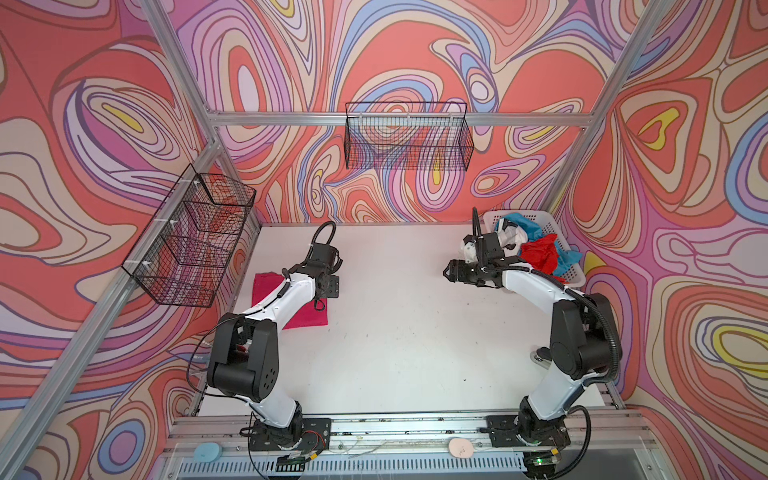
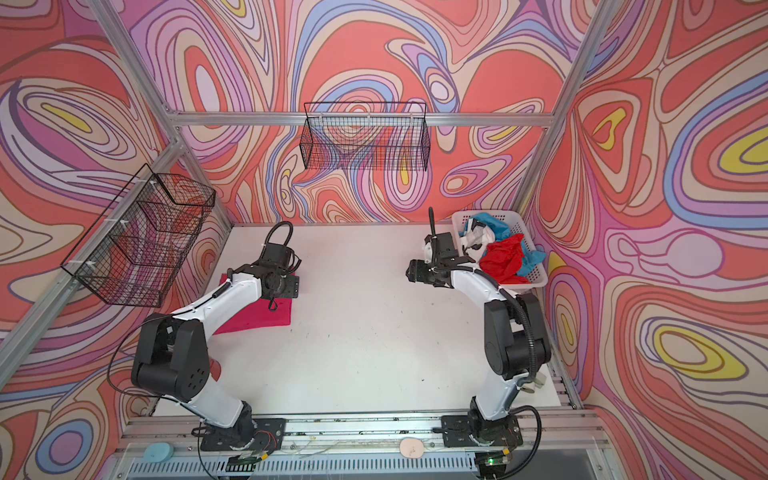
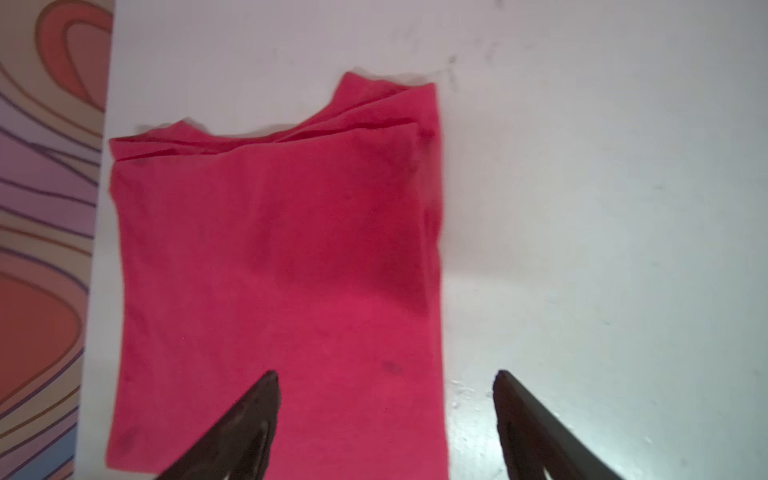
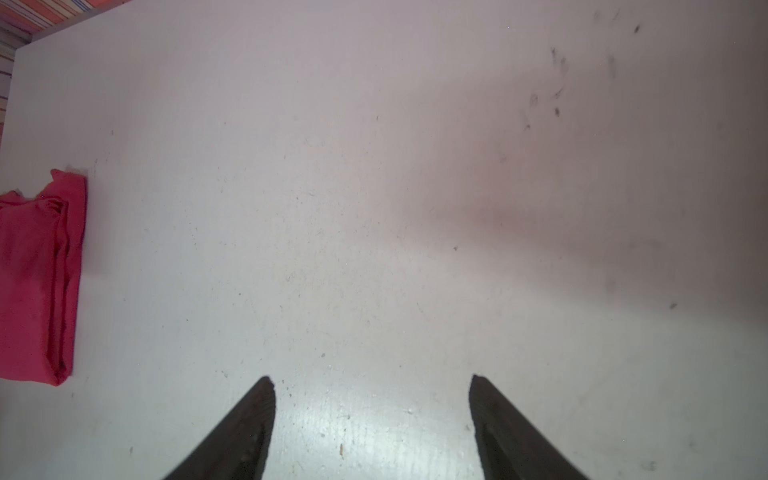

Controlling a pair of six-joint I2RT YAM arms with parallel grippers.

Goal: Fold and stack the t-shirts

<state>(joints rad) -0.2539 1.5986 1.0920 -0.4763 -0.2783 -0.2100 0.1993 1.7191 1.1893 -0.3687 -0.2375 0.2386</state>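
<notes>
The folded magenta-pink t-shirt (image 3: 270, 249) is lying flat on the left side of the white table (image 1: 395, 332). The left gripper (image 3: 385, 374) is hovering over its right edge, jaws spread and empty. The right gripper (image 4: 372, 378) is hanging wide open over bare tabletop, grasping nothing. A red t-shirt (image 1: 538, 253), teal-blue t-shirt (image 1: 513, 222) and white t-shirt (image 1: 513, 240) are sitting crumpled in the basket (image 1: 575, 272), far right.

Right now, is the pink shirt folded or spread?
Folded: the pink shirt lies flat as a compact rectangle, with stacked layer edges visible along one end in the left wrist view.
</notes>
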